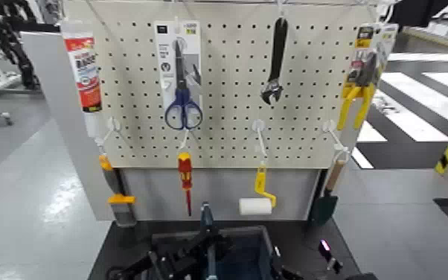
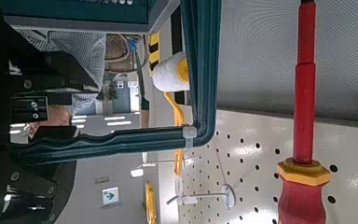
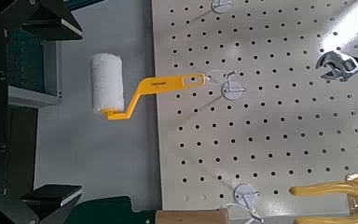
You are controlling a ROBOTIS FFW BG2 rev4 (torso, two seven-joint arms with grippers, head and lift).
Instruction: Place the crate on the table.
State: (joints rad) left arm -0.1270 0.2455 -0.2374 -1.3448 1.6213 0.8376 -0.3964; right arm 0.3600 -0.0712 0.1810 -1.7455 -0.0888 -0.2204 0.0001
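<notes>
Head view: the crate (image 1: pixel 248 252) is seen at the lower edge of the frame, directly in front of the pegboard (image 1: pixel 227 82), with its thin upright bar (image 1: pixel 207 223) rising from the middle. It lies over the near part of the black table (image 1: pixel 115 246); whether its base touches the tabletop cannot be told. Dark arm parts are crowded around the crate. The left gripper (image 1: pixel 164 262) is located at the crate's upright handle and the right gripper (image 1: pixel 290 269) at its right rim. How far either gripper is opened, and whether the handle or the rim is clamped, cannot be told.

On the pegboard, scissors (image 1: pixel 182 89) in their packaging, a black wrench (image 1: pixel 274 63) and yellow-handled pliers (image 1: pixel 357 93) are hung in the upper row. A red screwdriver (image 1: pixel 185 179) and a small paint roller (image 1: pixel 257 202) with a yellow handle are hung below.

In the left wrist view, the crate's handle (image 2: pixel 201 65) is shown close to the camera, with the screwdriver (image 2: pixel 304 103) and the roller (image 2: pixel 171 75) beyond it. In the right wrist view, the roller (image 3: pixel 107 84) is seen beside the pegboard (image 3: pixel 261 121), with a dark wall of the crate (image 3: pixel 23 75) at the edge of the picture.
</notes>
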